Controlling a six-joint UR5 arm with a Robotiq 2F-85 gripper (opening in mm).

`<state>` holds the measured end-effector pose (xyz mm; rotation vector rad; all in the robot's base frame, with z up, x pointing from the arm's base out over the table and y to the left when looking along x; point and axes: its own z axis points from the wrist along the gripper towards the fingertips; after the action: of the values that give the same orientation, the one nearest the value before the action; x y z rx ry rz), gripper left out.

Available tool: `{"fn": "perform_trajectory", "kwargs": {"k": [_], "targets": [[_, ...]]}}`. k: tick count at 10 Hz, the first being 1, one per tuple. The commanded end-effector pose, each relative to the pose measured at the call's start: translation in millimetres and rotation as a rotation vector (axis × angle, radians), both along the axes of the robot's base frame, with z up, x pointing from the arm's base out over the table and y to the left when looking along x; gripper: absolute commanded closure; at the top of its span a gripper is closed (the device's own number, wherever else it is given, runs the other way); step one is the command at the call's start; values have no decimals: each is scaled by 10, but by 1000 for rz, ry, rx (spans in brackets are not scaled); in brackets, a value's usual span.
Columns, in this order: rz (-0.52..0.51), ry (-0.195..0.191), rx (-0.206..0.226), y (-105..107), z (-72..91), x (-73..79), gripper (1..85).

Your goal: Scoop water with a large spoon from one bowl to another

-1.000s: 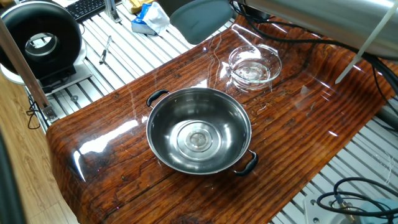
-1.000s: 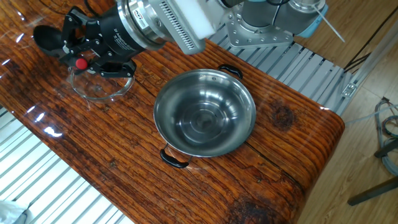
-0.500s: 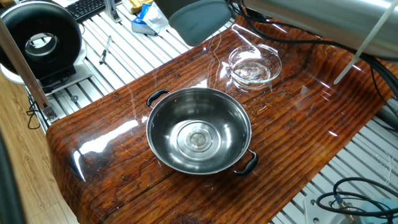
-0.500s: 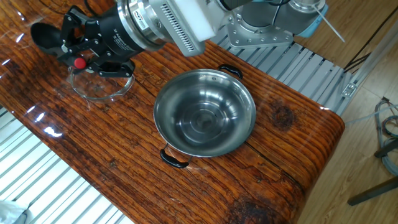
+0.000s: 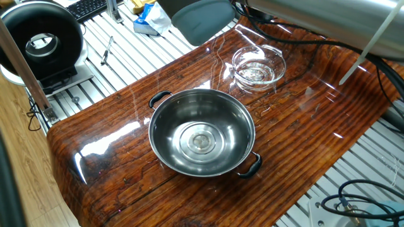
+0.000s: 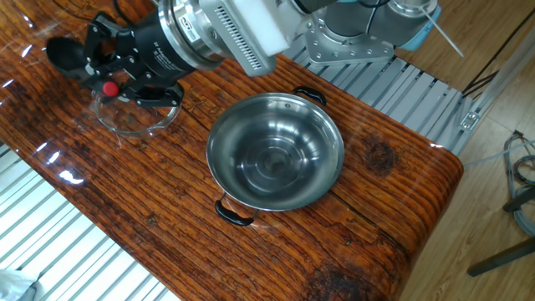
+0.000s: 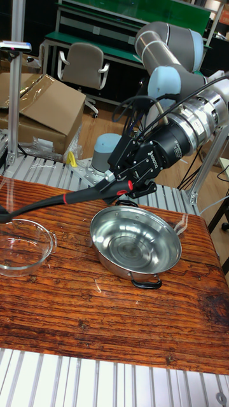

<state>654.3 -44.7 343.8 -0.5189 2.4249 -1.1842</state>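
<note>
Ladle [image 7: 57, 201] is clamped by its handle in my tool [image 7: 130, 180], scoop way out past it, beyond the glass bowl [image 7: 24, 247]. Any tilt now dumps water on the worktop [image 7: 114, 311], not the bowl.

A large shiny stainless-steel round bowl [image 5: 202, 132] with two small black side handles and concentric rings in its base is seen upright at the middle of the glossy wooden worktop [image 5: 303, 126]. A small clear glass round bowl [image 5: 258, 65] is set well apart from it, with glinting clear water [image 5: 254, 74] inside. A black plastic ladle [image 7: 57, 201] is held nearly level above the glass bowl, its scoop head [image 6: 63, 53] beyond the rim.
</note>
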Motion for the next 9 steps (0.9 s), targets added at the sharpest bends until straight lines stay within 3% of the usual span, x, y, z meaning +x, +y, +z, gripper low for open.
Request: {"fn": "perform_trajectory", "kwargs": {"k": [1,3,6,9], "targets": [[30,60,139,185,-182,-38,847],[43,137,212,267,-218,-118,847],[48,214,299,358,-293,-234,847],[18,257,404,509,-393,-368,847]]}}
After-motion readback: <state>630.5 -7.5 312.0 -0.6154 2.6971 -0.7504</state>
